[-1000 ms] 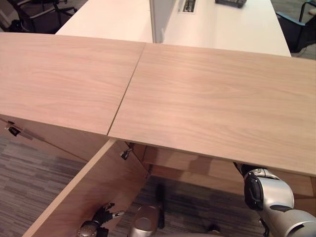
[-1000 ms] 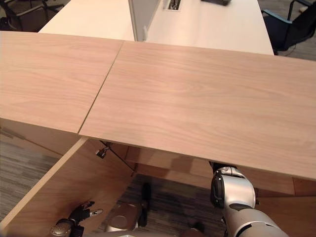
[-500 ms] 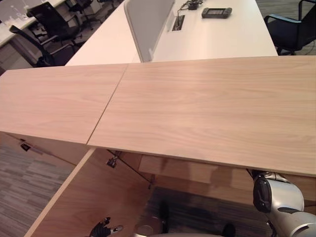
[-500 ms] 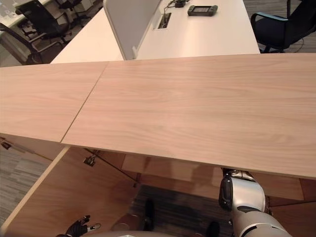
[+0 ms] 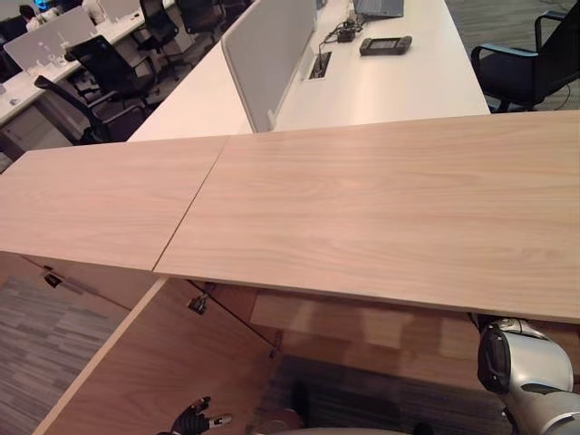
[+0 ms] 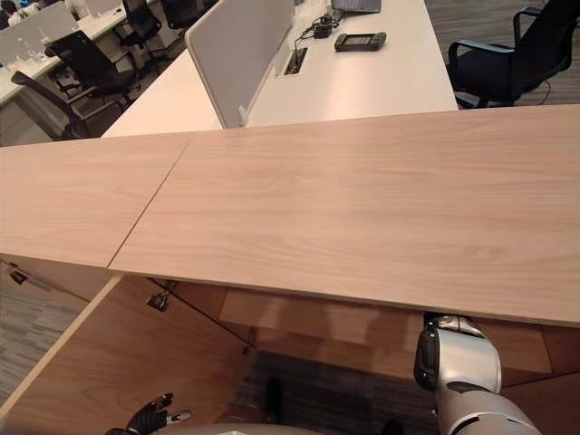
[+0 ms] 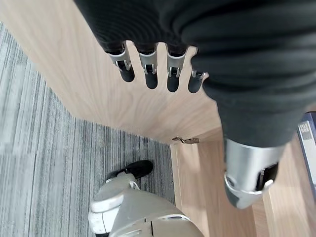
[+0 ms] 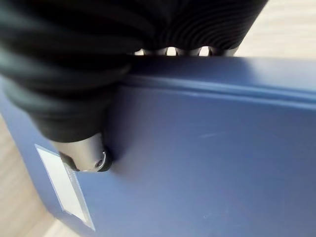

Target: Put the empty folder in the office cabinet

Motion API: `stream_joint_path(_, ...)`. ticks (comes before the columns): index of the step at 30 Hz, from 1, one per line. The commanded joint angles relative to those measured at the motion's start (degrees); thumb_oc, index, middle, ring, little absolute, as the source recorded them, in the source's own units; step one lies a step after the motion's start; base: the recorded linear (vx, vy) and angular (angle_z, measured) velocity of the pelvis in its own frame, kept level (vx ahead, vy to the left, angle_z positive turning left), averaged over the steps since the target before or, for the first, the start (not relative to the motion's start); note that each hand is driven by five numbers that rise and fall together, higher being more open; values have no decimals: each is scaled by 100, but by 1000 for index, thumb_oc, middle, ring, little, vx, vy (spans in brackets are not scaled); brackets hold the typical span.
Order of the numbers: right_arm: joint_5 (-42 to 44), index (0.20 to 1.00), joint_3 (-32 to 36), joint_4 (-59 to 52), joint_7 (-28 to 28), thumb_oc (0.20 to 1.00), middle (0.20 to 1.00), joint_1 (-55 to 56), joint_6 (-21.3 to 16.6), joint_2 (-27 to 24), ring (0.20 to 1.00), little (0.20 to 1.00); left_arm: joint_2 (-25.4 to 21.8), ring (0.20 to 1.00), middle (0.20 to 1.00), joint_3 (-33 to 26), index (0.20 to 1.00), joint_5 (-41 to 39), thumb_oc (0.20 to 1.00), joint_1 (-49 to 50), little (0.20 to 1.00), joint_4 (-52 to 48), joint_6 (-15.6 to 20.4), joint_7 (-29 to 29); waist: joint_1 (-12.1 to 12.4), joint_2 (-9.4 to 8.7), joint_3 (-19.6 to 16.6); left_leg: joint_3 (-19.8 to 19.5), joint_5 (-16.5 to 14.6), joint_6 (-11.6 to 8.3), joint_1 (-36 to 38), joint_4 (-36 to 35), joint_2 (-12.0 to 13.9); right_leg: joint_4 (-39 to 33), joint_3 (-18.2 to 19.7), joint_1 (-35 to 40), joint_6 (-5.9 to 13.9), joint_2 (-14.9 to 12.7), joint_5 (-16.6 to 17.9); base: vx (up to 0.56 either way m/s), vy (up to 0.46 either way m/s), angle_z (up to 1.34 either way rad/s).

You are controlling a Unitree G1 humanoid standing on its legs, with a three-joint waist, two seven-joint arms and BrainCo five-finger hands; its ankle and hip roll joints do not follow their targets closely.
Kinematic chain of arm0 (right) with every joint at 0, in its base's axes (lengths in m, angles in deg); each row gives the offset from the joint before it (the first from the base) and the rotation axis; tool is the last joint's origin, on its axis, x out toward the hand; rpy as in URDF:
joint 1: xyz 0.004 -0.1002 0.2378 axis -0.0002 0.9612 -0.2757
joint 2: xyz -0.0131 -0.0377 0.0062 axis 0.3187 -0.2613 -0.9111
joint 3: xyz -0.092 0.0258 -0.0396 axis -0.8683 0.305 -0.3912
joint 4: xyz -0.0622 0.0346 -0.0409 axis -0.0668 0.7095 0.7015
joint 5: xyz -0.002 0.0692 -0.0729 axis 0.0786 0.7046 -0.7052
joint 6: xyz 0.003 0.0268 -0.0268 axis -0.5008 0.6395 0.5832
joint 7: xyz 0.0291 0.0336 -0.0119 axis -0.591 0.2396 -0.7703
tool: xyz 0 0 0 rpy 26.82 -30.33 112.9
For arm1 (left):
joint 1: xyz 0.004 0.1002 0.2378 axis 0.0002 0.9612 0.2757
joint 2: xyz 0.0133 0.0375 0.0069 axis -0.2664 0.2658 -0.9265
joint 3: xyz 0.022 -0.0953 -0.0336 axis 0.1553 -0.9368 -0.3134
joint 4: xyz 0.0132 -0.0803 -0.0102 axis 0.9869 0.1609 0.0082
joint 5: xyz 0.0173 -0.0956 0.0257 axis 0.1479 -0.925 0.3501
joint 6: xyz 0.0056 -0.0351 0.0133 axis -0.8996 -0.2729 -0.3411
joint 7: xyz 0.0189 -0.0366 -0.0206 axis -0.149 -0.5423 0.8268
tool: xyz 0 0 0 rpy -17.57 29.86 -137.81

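Note:
The blue folder [image 8: 207, 148] with a white label is in my right hand [image 8: 89, 153]. The thumb presses on its face and the fingers curl over its top edge. In the eye views the right forearm [image 5: 518, 362] reaches in under the wooden cabinet top [image 5: 362, 208], which hides that hand and the folder. The cabinet door [image 5: 154, 362] stands open at the lower left. My left hand [image 7: 170, 74] is open, its fingers straight and close to the door's inner face; it also shows low down as the left hand [image 5: 195, 421]. A blue edge of the folder [image 7: 309, 143] shows inside the cabinet.
Behind the cabinet stand white desks [image 5: 399, 82] with a grey divider panel [image 5: 263, 54] and a dark device [image 5: 385, 44]. Black office chairs [image 5: 100, 82] are at the far left and another chair [image 5: 535, 63] is at the far right. Grey carpet [image 5: 36, 335] lies beside the door.
The camera has tilted up, so the whole picture has shifted down and more of the desks shows. The left hand stays by the door and the right arm stays under the top.

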Motion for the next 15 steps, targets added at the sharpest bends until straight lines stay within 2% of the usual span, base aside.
stream_joint_path(1,6,200,-166,-80,-341,200,200,-595,-192,-379,200,200,-20,1000,1000,371,1000,65,1000,-345,1000,69,-32,-36,7,-213,400,346,-620,-339,-194,1380,468,75,-258,487,-98,-4,-1009,-95,-125,28)
stream_joint_path(2,-19,200,-200,-74,-345,200,200,-591,-173,-351,200,200,-5,1000,1000,382,1000,100,1000,-345,1000,99,-33,-29,23,-247,421,225,-805,-317,-201,1572,321,76,-217,466,-135,-27,-974,-68,-115,34)
stream_joint_path(4,-81,200,-282,-86,-384,200,200,-594,-104,-285,200,200,31,1000,1000,419,1000,225,1000,-362,1000,232,-18,-7,26,-335,473,-162,-1377,-176,-331,2093,-247,87,-163,369,-183,-77,-919,-57,-105,1)
stream_joint_path(5,-95,200,-297,-60,-431,200,200,-578,-42,-240,200,200,49,1000,1000,447,1000,292,1000,-356,1000,268,-26,-22,2,-394,481,-191,-1575,-89,-375,2266,-451,94,-169,321,-206,-68,-905,1,-37,-26)
stream_joint_path(6,-146,200,-321,-69,-454,200,200,-550,5,-198,200,200,58,1000,1000,454,1000,324,1000,-317,1000,281,-34,-17,-51,-370,436,-117,-1680,35,-233,2033,-582,112,-170,274,-190,15,-900,34,8,-19)
stream_joint_path(8,-174,200,-330,-84,-503,200,200,-449,50,-133,200,200,98,1000,1000,427,1000,418,1000,-217,1000,358,-53,-71,-62,-345,373,-17,-1713,197,-18,1673,-740,193,-143,238,-185,131,-896,66,48,12)
stream_joint_path(10,-255,200,-305,-127,-515,200,200,-323,73,-20,200,200,79,1000,1000,308,1000,417,1000,-173,1000,534,-56,-21,-64,-423,351,-74,-1689,259,37,1505,-851,253,-87,197,-185,175,-866,27,14,12)
stream_joint_path(12,-358,200,-354,-207,-495,200,200,-227,101,135,200,200,43,1000,1000,210,1000,450,1000,-179,1000,661,-54,4,-51,-573,309,-21,-1572,323,56,1306,-867,297,-103,81,-164,164,-770,4,19,-26)
stream_joint_path(15,-462,200,-380,-389,-486,200,200,-244,75,295,200,200,11,1000,1000,62,1000,349,1000,-191,1000,722,-29,71,-6,-630,366,127,-1517,396,196,1023,-847,670,-161,-136,-92,97,-751,-21,42,-18)
